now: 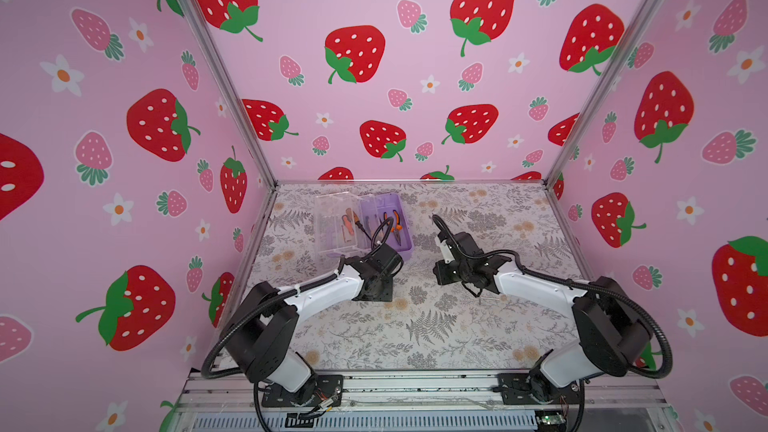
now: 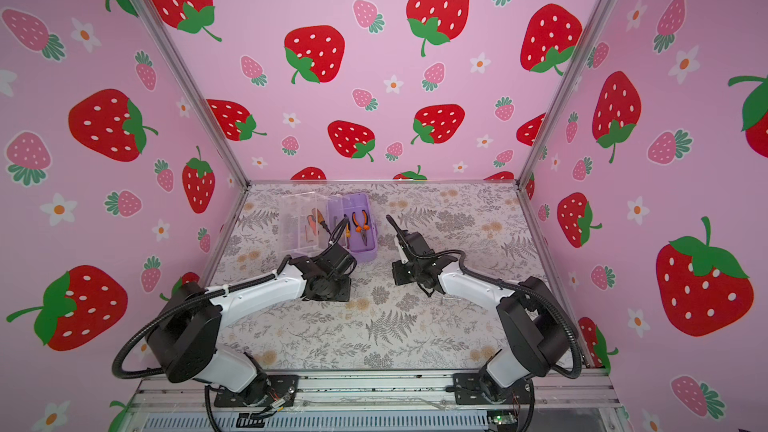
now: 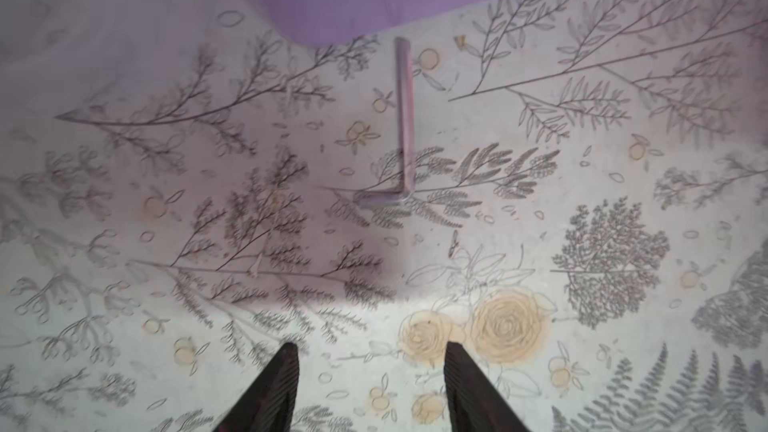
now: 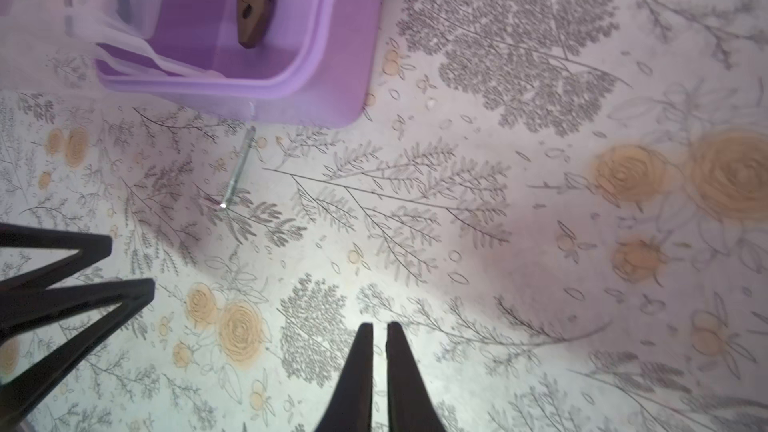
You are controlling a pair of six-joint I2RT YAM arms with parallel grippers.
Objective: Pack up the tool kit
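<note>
low over the worktop (image 1: 415, 326) by the tool kit (image 1: 390, 203), hovering with left end effector (image 3: 372, 351) parted, right end effector (image 4: 380, 326) near-closed, both empty.

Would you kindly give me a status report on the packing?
Left gripper open, empty. Right gripper nearly shut, empty. Tool kit open, pliers inside. Hex key loose on table beside it.
</note>
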